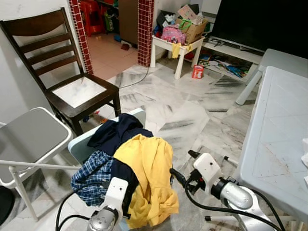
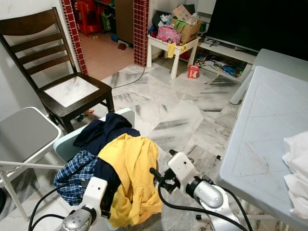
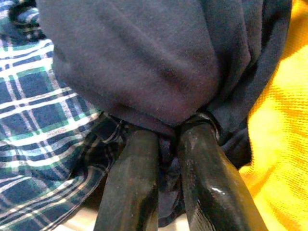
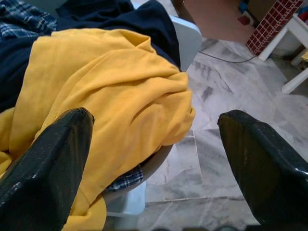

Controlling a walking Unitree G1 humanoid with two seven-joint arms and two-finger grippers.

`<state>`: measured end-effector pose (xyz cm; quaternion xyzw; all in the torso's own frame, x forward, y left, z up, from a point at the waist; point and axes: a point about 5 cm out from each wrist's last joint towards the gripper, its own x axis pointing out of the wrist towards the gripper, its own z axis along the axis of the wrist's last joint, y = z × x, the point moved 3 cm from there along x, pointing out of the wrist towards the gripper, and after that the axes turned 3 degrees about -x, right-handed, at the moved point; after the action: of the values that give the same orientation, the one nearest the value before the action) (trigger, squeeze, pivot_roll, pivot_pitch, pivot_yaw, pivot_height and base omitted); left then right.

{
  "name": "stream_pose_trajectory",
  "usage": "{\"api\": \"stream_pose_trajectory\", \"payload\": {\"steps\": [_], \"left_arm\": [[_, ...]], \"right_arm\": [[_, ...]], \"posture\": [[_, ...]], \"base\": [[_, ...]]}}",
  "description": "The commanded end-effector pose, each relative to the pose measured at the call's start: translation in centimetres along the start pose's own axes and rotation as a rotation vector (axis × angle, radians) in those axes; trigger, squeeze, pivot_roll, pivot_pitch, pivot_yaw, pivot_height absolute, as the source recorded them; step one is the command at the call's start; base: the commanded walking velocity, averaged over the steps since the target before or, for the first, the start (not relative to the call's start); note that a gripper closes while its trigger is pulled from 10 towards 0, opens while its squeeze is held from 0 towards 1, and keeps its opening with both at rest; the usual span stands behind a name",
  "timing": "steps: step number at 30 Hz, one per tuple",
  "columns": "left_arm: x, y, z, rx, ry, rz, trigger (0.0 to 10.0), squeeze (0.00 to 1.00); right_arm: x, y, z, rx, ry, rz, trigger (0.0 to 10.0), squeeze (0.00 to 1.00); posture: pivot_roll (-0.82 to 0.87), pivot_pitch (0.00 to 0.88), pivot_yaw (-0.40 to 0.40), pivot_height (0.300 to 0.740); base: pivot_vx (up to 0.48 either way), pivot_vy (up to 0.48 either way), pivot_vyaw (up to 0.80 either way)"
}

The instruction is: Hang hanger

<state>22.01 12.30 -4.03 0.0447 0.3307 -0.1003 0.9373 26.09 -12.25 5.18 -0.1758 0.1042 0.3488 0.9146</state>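
Note:
A heap of clothes lies in a round tub on a pale blue plastic seat (image 1: 139, 114): a yellow garment (image 1: 144, 166), a navy garment (image 1: 120, 132) and a blue plaid shirt (image 1: 94, 175). My left gripper (image 3: 168, 132) is pushed into the heap from the front. Its two black fingers are shut on a bunched fold of the navy garment (image 3: 144, 62), between the plaid (image 3: 33, 125) and the yellow cloth (image 3: 284, 120). My right gripper (image 1: 183, 166) hovers just right of the yellow garment (image 4: 110, 82), above the floor. It is open, fingers (image 4: 53, 154) spread wide with nothing between them.
A dark wooden chair (image 1: 72, 91) stands to the left rear, a grey folding chair (image 1: 29, 137) at the left. A white plastic table (image 1: 279, 125) runs along the right, with white cloth (image 2: 298, 168) on it. Beyond the marble floor are a small cluttered table (image 1: 175, 48) and a red can (image 1: 197, 72).

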Motion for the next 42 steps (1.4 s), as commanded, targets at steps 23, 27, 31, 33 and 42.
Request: {"api": "stream_pose_trajectory", "payload": {"steps": [23, 27, 31, 33, 42], "left_arm": [[-5.6, 7.0, 8.1, -0.080, -0.389, 0.438, 0.0, 0.00], [-6.2, 7.0, 9.5, -0.078, -0.445, 0.453, 0.0, 0.00], [-6.9, 7.0, 11.2, -0.037, -0.518, 0.468, 0.0, 0.00], [-7.8, 6.9, 13.3, 0.006, -0.617, 0.476, 0.0, 0.00], [-11.1, 6.6, 20.3, 0.119, -0.928, 0.519, 0.0, 0.00]], "right_arm": [[1.3, -0.5, 0.1, -0.020, -0.012, 0.004, 10.0, 0.00], [1.6, -0.6, 0.3, -0.023, -0.017, 0.007, 10.0, 0.00], [1.8, -0.7, 0.3, -0.025, -0.019, 0.007, 10.0, 0.00], [1.9, -0.7, 0.3, -0.028, -0.021, 0.008, 10.0, 0.00], [2.7, -0.6, 0.5, -0.036, -0.038, 0.009, 10.0, 0.00]], "posture": [[0.04, 0.000, -0.090, 0.740], [0.05, 0.000, -0.091, 0.740], [0.05, 0.000, -0.094, 0.740], [0.06, 0.000, -0.093, 0.740], [0.06, 0.000, -0.089, 0.740]], "base": [[0.000, 0.000, 0.00], [0.000, 0.000, 0.00], [0.000, 0.000, 0.00], [0.000, 0.000, 0.00], [0.000, 0.000, 0.00]]}}
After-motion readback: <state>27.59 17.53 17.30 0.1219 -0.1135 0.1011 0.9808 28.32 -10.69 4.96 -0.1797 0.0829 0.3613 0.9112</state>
